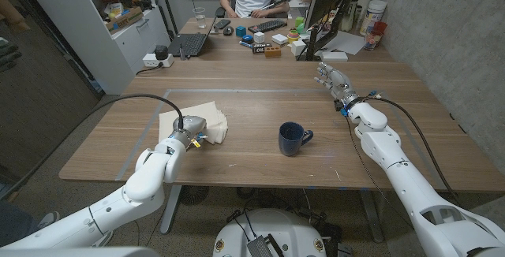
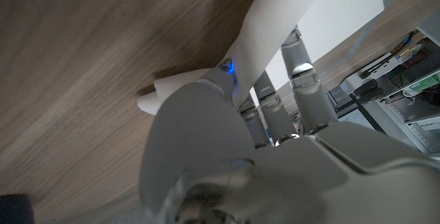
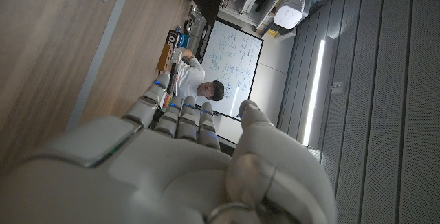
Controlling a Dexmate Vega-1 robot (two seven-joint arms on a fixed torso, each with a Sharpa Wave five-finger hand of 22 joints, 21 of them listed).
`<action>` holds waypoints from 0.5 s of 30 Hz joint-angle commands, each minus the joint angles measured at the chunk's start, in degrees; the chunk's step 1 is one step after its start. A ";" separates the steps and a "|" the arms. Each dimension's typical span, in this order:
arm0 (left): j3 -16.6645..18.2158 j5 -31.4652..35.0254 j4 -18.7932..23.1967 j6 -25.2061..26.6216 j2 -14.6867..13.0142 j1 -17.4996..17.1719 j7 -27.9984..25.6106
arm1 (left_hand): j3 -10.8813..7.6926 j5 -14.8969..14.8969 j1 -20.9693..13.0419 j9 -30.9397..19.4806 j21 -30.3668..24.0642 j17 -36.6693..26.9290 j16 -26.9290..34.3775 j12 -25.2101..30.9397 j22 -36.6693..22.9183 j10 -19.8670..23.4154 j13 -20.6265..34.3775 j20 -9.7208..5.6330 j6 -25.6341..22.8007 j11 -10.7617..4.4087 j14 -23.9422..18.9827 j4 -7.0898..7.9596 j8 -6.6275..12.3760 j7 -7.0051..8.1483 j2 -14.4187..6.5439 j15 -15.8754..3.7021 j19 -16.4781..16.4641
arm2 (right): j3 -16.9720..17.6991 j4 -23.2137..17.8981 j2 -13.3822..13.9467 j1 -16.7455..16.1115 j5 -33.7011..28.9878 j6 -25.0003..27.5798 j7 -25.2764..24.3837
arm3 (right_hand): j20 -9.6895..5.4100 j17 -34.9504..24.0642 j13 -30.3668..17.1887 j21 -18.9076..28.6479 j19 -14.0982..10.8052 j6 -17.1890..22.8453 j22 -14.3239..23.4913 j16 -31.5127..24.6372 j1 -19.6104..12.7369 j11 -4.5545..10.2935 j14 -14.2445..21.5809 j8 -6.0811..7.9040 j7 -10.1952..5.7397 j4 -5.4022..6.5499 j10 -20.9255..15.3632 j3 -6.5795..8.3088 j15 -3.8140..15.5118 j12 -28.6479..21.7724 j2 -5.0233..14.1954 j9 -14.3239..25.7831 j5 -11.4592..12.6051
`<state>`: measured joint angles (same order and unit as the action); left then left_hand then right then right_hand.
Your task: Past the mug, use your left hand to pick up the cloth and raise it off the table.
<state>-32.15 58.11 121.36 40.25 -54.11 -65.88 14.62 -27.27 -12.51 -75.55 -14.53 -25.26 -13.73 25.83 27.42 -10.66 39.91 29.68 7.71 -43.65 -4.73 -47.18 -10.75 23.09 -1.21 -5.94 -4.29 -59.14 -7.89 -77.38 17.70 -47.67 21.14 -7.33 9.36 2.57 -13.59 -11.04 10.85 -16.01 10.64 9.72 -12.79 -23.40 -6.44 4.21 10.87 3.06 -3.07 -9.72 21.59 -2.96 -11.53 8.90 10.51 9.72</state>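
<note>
One cream cloth (image 1: pixel 207 121), one dark blue mug (image 1: pixel 293 139). Cloth lies on the wooden table (image 1: pixel 260 91) left of the mug, well apart from it. Left hand (image 1: pixel 192 127) sits on the cloth, fingers (image 2: pixel 302 80) down on the fabric; real grip: can't tell. Right hand (image 1: pixel 332 77) held over the far right, fingers apart, holding nothing. Bare wood between mug and both hands.

Head view evenly lit, soft overhead light, sharp; short soft shadow beside the mug (image 1: pixel 294 139), straight edges bow toward the corners. Left wrist view: my left hand (image 2: pixel 275 162) close and blurred, cloth (image 2: pixel 289 38) nearly blown out white. Right wrist view: ceiling strip light (image 3: pixel 317 90) glares, my right hand (image 3: pixel 172 162) soft, out of focus.
</note>
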 commanded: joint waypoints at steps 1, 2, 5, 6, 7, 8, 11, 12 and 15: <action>-1.20 -4.73 -0.31 1.99 -0.18 1.19 -3.38 | -0.18 -0.52 -2.78 -1.05 -1.39 -1.53 1.33 1.52 -0.06 2.89 1.59 -2.08 -3.32 0.03 -1.60 0.08 1.79 0.04 0.11 -1.44 -2.60 | -0.23 0.63 -0.37 0.53 -0.27 -0.06 -0.08 | 0.20 -0.11 -0.34 0.25 -0.24 0.19 0.10 -0.39 0.39 -0.21 0.37 0.16 -0.28 0.07 -0.45 -0.31 0.03 -0.13 -0.02 0.29 0.43; -1.33 -5.51 -0.34 1.78 -0.50 1.63 -2.67 | -0.13 -0.61 -3.48 -1.41 -1.54 -1.73 1.52 2.07 -0.05 3.87 2.20 -2.52 -4.67 -0.05 -1.97 0.11 2.56 -0.34 0.13 -1.74 -2.62 | -0.22 0.71 -0.49 0.53 -0.28 -0.20 -0.19 | 0.21 -0.11 -0.34 0.26 -0.26 0.17 0.10 -0.38 0.41 -0.20 0.37 0.15 -0.28 0.07 -0.45 -0.33 -0.01 -0.13 -0.03 0.29 0.43; -1.15 -7.62 -0.83 2.21 -0.06 1.69 -4.16 | -1.83 -2.42 -8.40 -3.44 -2.32 -2.37 1.13 3.59 0.02 5.16 5.48 -4.28 -9.10 0.11 -3.24 -0.21 5.85 -1.47 0.48 -2.63 -2.41 | -0.29 0.66 -0.50 0.54 -0.35 -0.02 -0.28 | 0.23 -0.11 -0.34 0.25 -0.26 0.15 0.10 -0.38 0.45 -0.22 0.35 0.14 -0.27 0.07 -0.41 -0.37 0.05 -0.12 -0.05 0.29 0.43; -1.11 -8.14 -0.75 2.58 0.06 1.58 -4.88 | -1.97 -2.90 -9.15 -4.35 -2.83 -2.95 1.34 3.93 -0.01 5.30 6.64 -5.31 -10.49 0.12 -4.11 0.08 7.11 -2.31 0.81 -2.48 -2.70 | -0.28 0.73 -0.49 0.54 -0.25 -0.02 -0.10 | 0.26 -0.11 -0.34 0.25 -0.25 0.13 0.10 -0.38 0.46 -0.28 0.36 0.14 -0.24 0.07 -0.43 -0.38 0.04 -0.12 -0.06 0.29 0.43; -0.91 -8.89 -0.57 2.24 -0.20 1.29 -5.96 | -1.97 -3.15 -9.65 -4.99 -3.38 -3.44 1.62 4.12 -0.07 5.32 7.43 -6.57 -10.59 0.37 -5.02 0.15 7.65 -2.56 1.06 -2.61 -3.21 | -0.35 0.65 -0.36 0.54 -0.37 0.11 -0.06 | 0.24 -0.11 -0.34 0.25 -0.26 0.12 0.10 -0.37 0.47 -0.22 0.34 0.13 -0.25 0.07 -0.41 -0.39 0.06 -0.12 -0.06 0.29 0.43; -0.97 -9.05 -0.45 2.09 -0.45 1.08 -7.17 | -1.82 -3.33 -10.14 -5.73 -4.13 -4.11 2.00 4.40 -0.15 5.66 8.26 -8.08 -10.90 0.38 -5.99 0.22 8.35 -2.75 1.38 -3.34 -3.95 | -0.36 0.60 -0.37 0.51 -0.41 0.23 -0.18 | 0.28 -0.11 -0.34 0.25 -0.24 0.12 0.10 -0.38 0.49 -0.26 0.37 0.14 -0.24 0.07 -0.42 -0.40 0.04 -0.12 -0.07 0.29 0.43; -1.16 -10.09 0.11 2.58 -0.99 1.25 -7.94 | -1.53 -3.53 -10.88 -6.43 -5.41 -5.34 2.80 4.80 -0.26 6.32 9.78 -10.27 -12.04 0.67 -8.11 0.33 9.43 -3.32 1.97 -3.97 -4.72 | -0.38 0.62 -0.35 0.55 -0.43 0.32 -0.15 | 0.28 -0.11 -0.34 0.24 -0.24 0.13 0.10 -0.39 0.51 -0.22 0.39 0.15 -0.30 0.07 -0.41 -0.43 0.07 -0.12 -0.08 0.29 0.43; -1.76 -9.54 0.17 3.45 -0.94 1.68 -7.63 | -1.43 -3.57 -11.20 -6.26 -5.71 -5.75 3.15 4.88 -0.28 6.61 10.20 -10.69 -12.66 0.80 -8.84 0.26 9.63 -3.33 2.25 -4.08 -4.74 | -0.34 0.77 -0.41 0.61 -0.30 0.23 0.01 | 0.26 -0.11 -0.34 0.24 -0.24 0.10 0.10 -0.39 0.52 -0.26 0.39 0.13 -0.32 0.07 -0.42 -0.44 0.08 -0.12 -0.08 0.29 0.44; -2.39 -10.54 0.32 3.93 -1.50 2.62 -6.52 | -1.03 -3.65 -11.88 -5.81 -6.84 -7.22 4.34 5.11 -0.39 7.57 11.28 -11.91 -13.50 1.05 -10.58 0.36 9.83 -3.46 2.64 -4.76 -5.43 | -0.40 0.75 -0.36 0.65 -0.47 0.14 -0.04 | 0.27 -0.10 -0.34 0.24 -0.24 0.13 0.10 -0.37 0.55 -0.25 0.36 0.15 -0.31 0.07 -0.41 -0.47 0.06 -0.12 -0.09 0.29 0.44</action>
<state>-33.27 50.98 121.18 42.40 -54.64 -64.59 9.97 -28.76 -15.85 -84.96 -20.64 -31.13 -19.58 29.05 31.84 -10.81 46.24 36.64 -2.94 -54.20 -3.69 -51.92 -10.63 32.44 -2.77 -1.99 -2.61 -64.12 -8.12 -76.85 17.38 -47.23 20.89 -7.27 9.28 2.57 -13.59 -11.04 10.85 -16.01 10.64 9.72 -12.79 -23.40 -6.44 4.21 10.87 3.06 -2.83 -9.72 21.35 -2.95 -11.53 8.91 10.51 9.72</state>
